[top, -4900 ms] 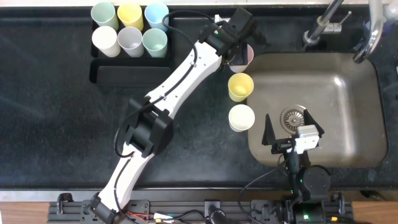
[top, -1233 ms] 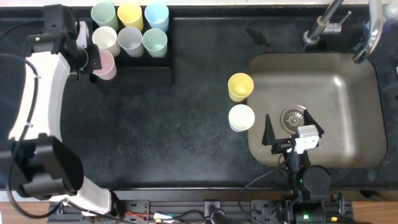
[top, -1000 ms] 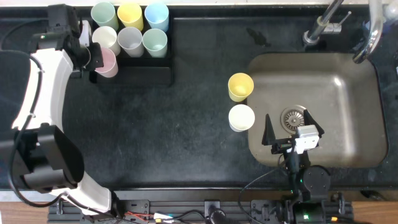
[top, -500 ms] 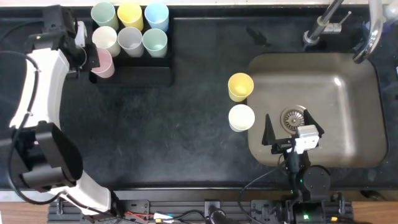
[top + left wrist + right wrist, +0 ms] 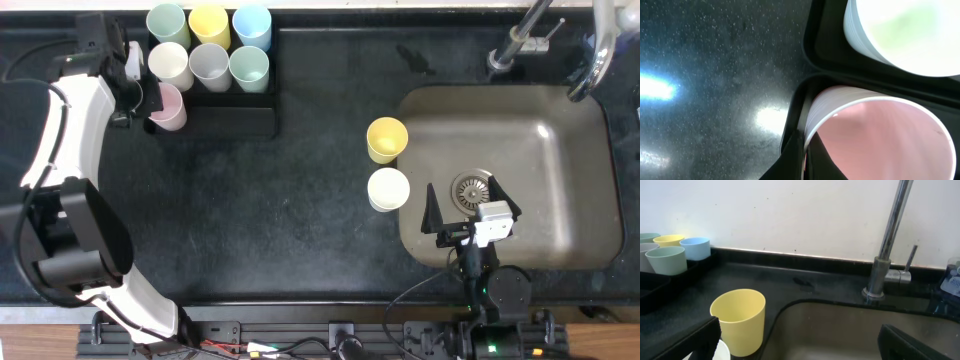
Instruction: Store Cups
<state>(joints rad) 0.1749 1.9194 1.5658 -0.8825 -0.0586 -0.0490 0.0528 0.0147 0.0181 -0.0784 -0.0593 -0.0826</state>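
My left gripper (image 5: 148, 100) is shut on the rim of a pink cup (image 5: 168, 107), one finger inside and one outside (image 5: 799, 150). The pink cup (image 5: 880, 135) sits at the front left corner of the black tray (image 5: 235, 120), leaning a little, just in front of a white cup (image 5: 900, 35). Several pastel cups (image 5: 209, 62) stand in two rows at the tray's back. A yellow cup (image 5: 386, 139) and a white cup (image 5: 388, 188) stand on the counter by the sink's left rim. My right gripper (image 5: 470, 215) hangs open over the sink, to the right of the white cup.
The steel sink (image 5: 560, 170) takes up the right side, with the faucet (image 5: 890, 245) at its back edge. The dark counter (image 5: 250, 220) between tray and sink is open. The tray's front right part holds nothing.
The left arm carried the pink cup from the sink's edge across to the tray's left end. In the last second the cup only shifted slightly there. The right arm stayed still.
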